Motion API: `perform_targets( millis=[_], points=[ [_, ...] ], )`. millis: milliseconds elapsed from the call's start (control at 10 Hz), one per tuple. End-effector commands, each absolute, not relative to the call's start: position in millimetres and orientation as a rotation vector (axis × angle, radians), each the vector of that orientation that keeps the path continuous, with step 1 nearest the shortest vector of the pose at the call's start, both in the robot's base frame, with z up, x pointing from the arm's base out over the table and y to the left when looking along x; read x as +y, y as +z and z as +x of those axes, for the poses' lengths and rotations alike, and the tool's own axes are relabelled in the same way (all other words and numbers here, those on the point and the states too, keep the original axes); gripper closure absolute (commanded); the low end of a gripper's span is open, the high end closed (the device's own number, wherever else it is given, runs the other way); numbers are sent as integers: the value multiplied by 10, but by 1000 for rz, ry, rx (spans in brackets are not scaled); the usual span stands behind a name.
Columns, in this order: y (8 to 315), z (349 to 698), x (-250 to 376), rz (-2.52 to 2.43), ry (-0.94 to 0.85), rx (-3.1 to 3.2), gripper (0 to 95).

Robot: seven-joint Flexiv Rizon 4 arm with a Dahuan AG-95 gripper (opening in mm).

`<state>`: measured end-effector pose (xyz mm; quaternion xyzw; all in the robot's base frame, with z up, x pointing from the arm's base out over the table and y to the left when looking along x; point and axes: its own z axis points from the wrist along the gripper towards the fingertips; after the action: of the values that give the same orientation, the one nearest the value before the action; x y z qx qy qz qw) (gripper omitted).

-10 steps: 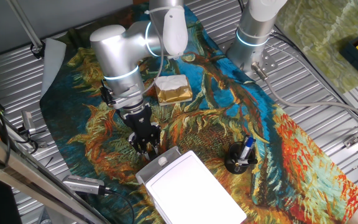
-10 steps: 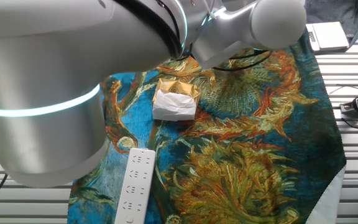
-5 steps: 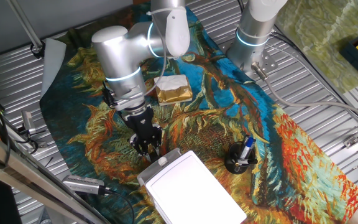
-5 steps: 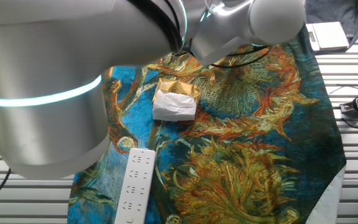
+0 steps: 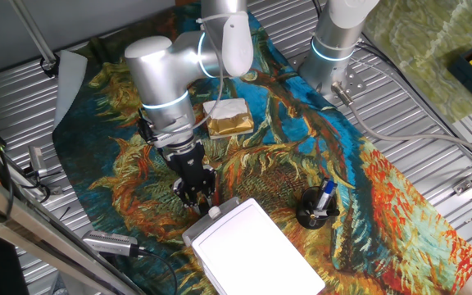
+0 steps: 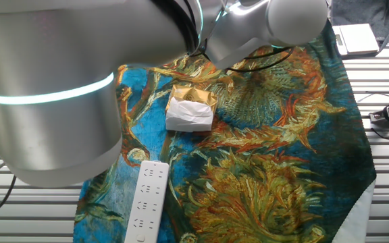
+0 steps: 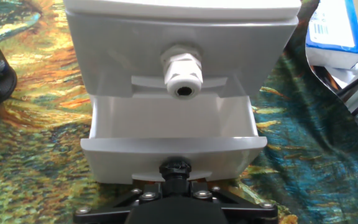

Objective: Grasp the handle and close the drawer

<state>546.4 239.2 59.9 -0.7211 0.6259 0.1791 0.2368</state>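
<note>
Partly hidden handle (image 7: 174, 168) on drawer (image 7: 173, 134) front

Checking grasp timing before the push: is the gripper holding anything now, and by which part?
The open drawer, by its black knob. The handle shows in the hand view, fingers on it; the gripper is right at it.

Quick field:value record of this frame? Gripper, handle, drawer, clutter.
gripper: low at the front of the white box; mostly closed
handle: small round black knob, low centre in the hand view
drawer: light-grey tray, appears not fully in
clutter: gold-and-white block, black pen cup, white power strip
surface: painted-pattern cloth
</note>
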Motion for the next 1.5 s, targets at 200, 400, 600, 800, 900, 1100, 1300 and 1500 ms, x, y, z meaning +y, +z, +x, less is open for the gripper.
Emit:
perform_targets(
  millis=[200, 400, 600, 800, 900, 1100, 1300, 1500],
  points=[
    [594, 5459, 2425, -1969, 490, 1722, 950],
    [595, 5452, 2451, -1965, 491, 1726, 950],
    [608, 5448, 2467, -1965, 490, 1727, 950],
    [608, 5440, 2493, -1963, 489, 1730, 950],
    [603, 5431, 2521, -1958, 487, 1735, 950],
    [601, 5420, 2554, -1957, 484, 1737, 950],
    [602, 5414, 2572, -1956, 483, 1735, 950],
    [628, 5413, 2581, -1957, 483, 1735, 950]
  ],
)
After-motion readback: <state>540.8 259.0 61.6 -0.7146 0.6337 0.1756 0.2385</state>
